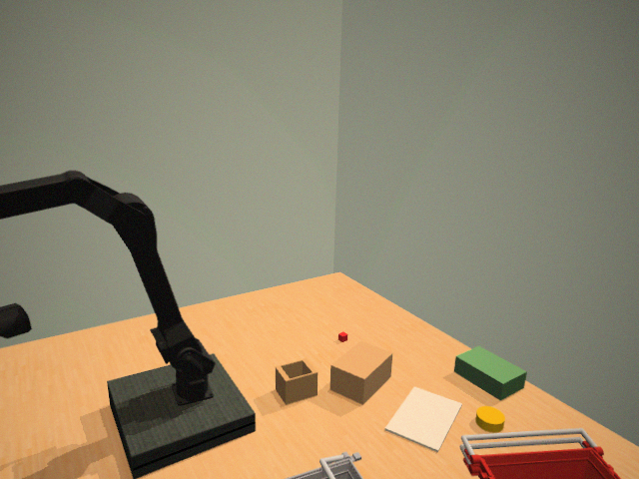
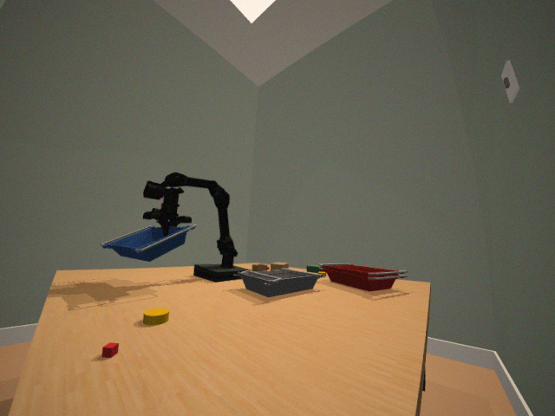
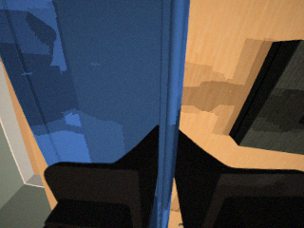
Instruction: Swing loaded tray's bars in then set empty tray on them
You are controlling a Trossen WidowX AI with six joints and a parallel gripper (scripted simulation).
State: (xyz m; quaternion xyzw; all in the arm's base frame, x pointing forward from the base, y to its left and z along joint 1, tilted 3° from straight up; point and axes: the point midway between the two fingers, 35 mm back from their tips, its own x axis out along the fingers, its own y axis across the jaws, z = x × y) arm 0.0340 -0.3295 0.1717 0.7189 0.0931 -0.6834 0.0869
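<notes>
My gripper [image 2: 166, 230] [image 3: 164, 129] is shut on the rim of one long wall of the blue empty tray [image 2: 134, 246] [image 3: 109, 71]. It holds the tray high above the table's left side, tilted, with its near end lower. A wire bar runs along the tray's near edge. The grey tray [image 2: 277, 286] [image 1: 337, 464] stands on the table to the right of the arm's base, with wire bars [image 2: 273, 275] lying across its top. I cannot make out its load. The gripper is out of the top view.
A red tray [image 2: 358, 277] [image 1: 536, 464] with wire bars stands right of the grey one. A yellow disc [image 2: 155, 315] and a red cube [image 2: 109, 349] lie near the front. Behind the trays are an open brown box [image 1: 296, 381], a brown block [image 1: 360, 371], a green block [image 1: 489, 371], a white sheet [image 1: 423, 416] and the arm's base [image 1: 180, 412].
</notes>
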